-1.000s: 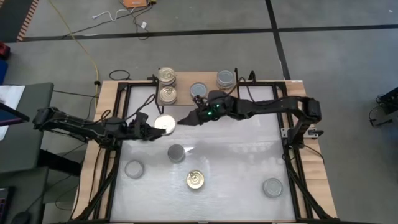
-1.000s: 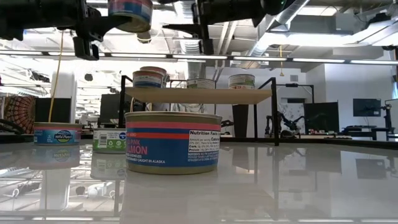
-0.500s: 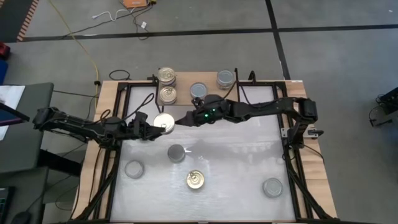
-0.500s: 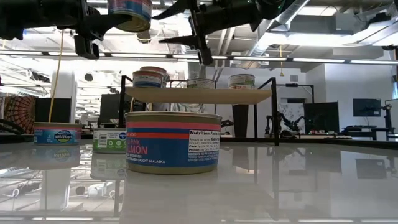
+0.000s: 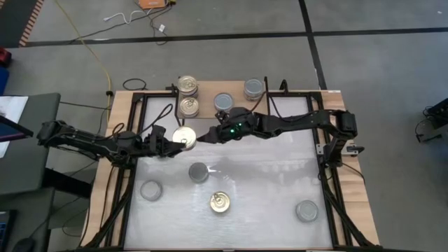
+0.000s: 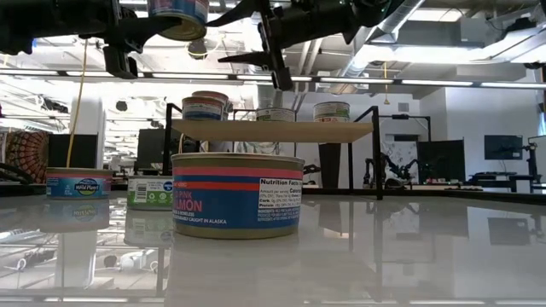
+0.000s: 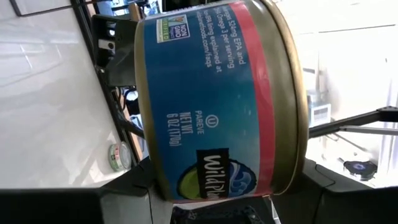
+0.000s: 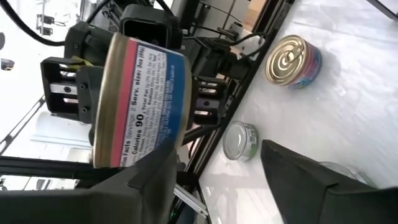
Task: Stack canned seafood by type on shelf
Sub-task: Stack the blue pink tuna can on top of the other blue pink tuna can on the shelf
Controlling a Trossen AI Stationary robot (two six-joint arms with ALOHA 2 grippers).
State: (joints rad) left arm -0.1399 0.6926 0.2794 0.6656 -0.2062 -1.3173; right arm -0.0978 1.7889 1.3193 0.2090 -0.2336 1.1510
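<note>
My left gripper (image 5: 171, 142) reaches in from the table's left and is shut on a blue-and-red labelled can (image 5: 183, 136), held high above the table, lid up (image 6: 177, 13). My right gripper (image 5: 203, 136) hangs open just right of that can, its fingers (image 6: 252, 55) spread toward it. In the right wrist view the can (image 8: 140, 99) stands close to one finger; I cannot tell whether they touch. The shelf (image 5: 210, 91) at the far edge carries two gold-lidded cans (image 5: 187, 106) on its left and two silver-lidded cans (image 5: 224, 101) to their right. My left gripper pinches the can by its lid and base between its two fingers (image 7: 124, 193). The fingers come level from the table's left. The can is lifted clear of the table and sits upright.
On the white tabletop stand a grey-lidded can (image 5: 199, 171), another (image 5: 150, 189), a gold-lidded can (image 5: 220, 202) and a can near the right corner (image 5: 306, 210). In the low view a pink salmon can (image 6: 237, 194) stands nearest. Black frame rails run along both sides.
My right gripper has sunk a little and opened wider beside the held can. My left gripper has kept the can aloft, shifting it only slightly toward the far edge.
</note>
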